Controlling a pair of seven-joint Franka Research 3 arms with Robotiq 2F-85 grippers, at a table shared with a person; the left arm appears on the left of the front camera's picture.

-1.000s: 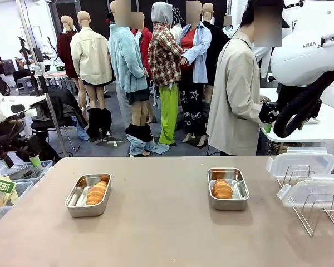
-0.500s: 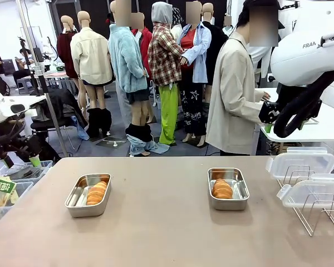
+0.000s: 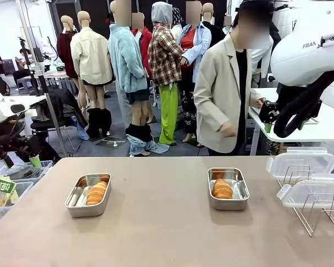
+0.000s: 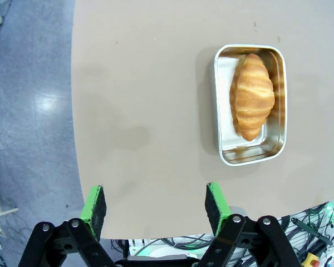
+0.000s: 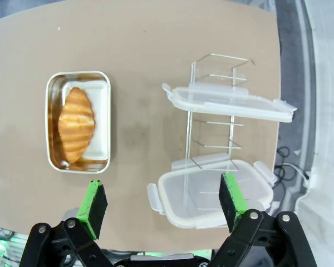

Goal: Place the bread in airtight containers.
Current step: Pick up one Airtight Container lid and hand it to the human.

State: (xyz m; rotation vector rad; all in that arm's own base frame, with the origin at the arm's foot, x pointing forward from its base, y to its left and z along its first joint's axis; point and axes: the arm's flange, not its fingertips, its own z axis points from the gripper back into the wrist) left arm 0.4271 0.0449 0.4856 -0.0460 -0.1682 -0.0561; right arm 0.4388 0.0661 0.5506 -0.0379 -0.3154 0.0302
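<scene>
Two airtight containers stand open on the brown table, one at the left (image 3: 73,201) and one at the right (image 3: 240,192). Each holds one golden ridged bread roll (image 3: 96,192) (image 3: 222,189). In the left wrist view my left gripper (image 4: 155,192) hangs open high over the table's edge, well short of the left container (image 4: 218,111) and its bread (image 4: 251,95). My right gripper (image 5: 162,186) is open too, high above the table between the right container (image 5: 102,125) with its bread (image 5: 76,124) and the lids. Both clear white-rimmed lids (image 5: 228,103) (image 5: 211,192) rest on a wire rack.
The wire rack (image 3: 314,214) stands at the table's right edge. A person (image 3: 225,94) in a beige jacket stands behind the far edge. Bins with packets (image 3: 3,192) sit off the table's left side. My right arm's white body (image 3: 306,55) hangs at the upper right.
The person behind the table has turned from side-on partly towards the table. Both arms and both containers have stayed put.
</scene>
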